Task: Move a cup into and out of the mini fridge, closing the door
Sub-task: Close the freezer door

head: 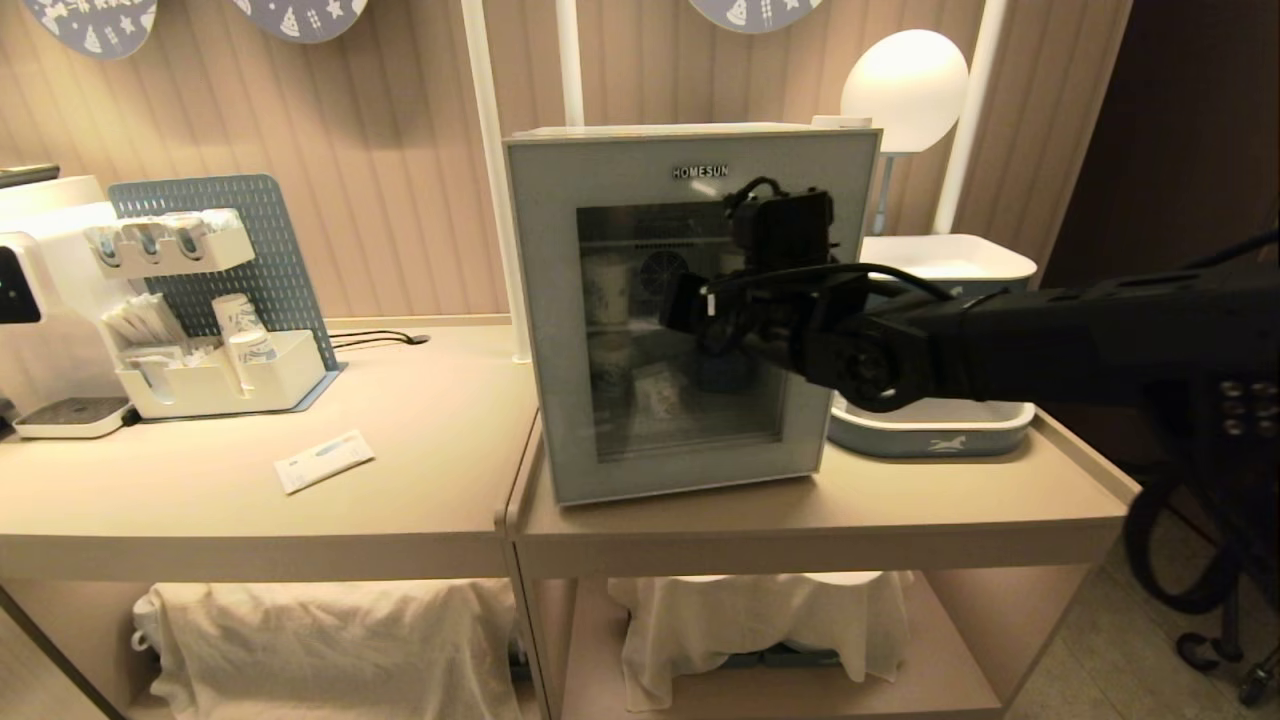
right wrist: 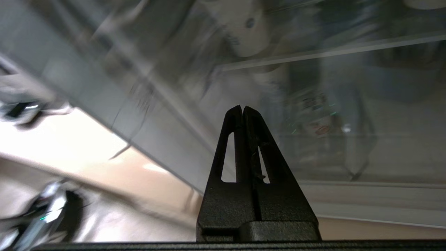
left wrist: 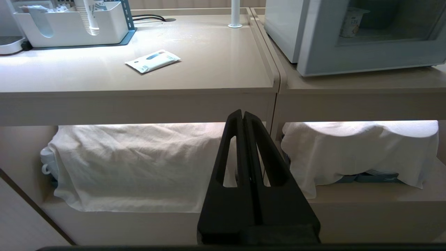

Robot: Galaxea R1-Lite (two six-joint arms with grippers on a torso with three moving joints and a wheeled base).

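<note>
With the right end effector clenched empty before the mini fridge, its closed door could stay shut should the tips slip off its edge.

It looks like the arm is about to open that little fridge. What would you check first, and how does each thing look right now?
1. Door shut flat on the mini fridge: ok.
2. Right gripper close before the door glass, fingers together, holding nothing: ok.
3. Right gripper lined up with the door's edge: cannot tell.
4. Cup standing upright inside on the fridge floor: ok.
5. Left gripper shut, low before the counter's lower shelf, out of the way: ok.
6. Counter in front of the door free for its swing: ok.
</note>
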